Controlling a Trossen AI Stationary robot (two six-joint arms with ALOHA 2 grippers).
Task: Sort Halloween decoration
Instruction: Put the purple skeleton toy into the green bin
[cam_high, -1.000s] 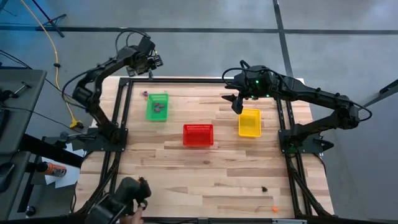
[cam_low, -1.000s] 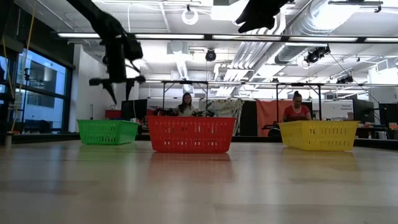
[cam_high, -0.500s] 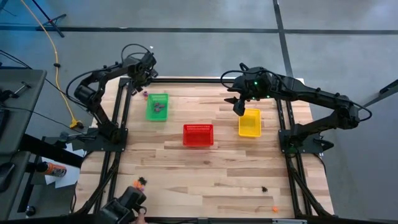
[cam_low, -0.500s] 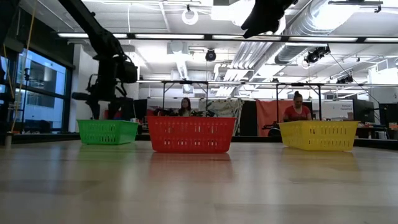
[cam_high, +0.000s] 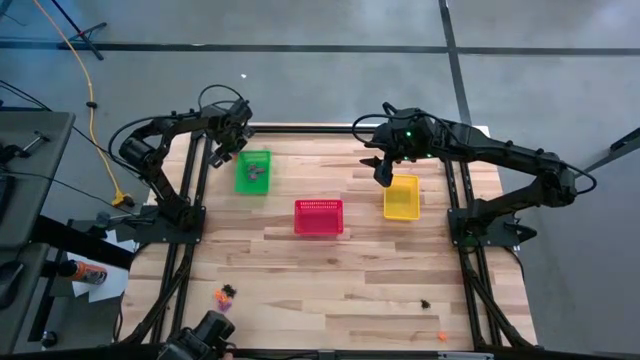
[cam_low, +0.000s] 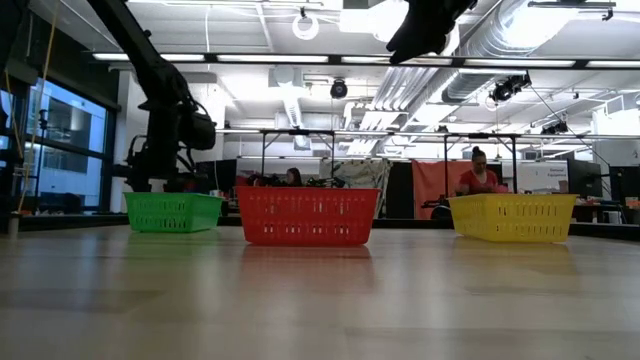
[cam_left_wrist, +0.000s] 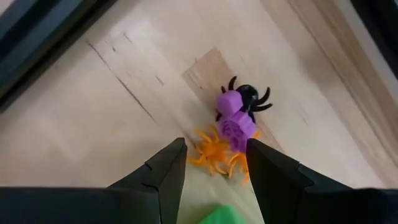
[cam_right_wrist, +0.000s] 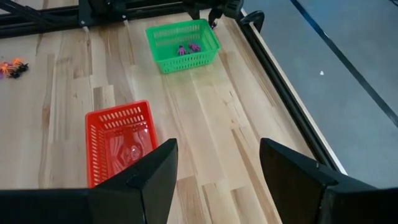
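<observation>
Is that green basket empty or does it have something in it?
Not empty: the green basket holds a few small purple trinkets, visible in the right wrist view.

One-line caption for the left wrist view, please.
Left gripper with open fingers above a purple, orange and black trinket cluster on the table.

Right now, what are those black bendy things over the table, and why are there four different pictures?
They are two robot arms with pinchers. One camera looks down from above, one sits low on the wooden table, and one rides on each wrist. The left gripper hangs open just above a pile of tiny spider toys, beside the green basket. The right gripper waits open by the yellow basket. A red basket sits between them. Neither pincher holds anything.
</observation>
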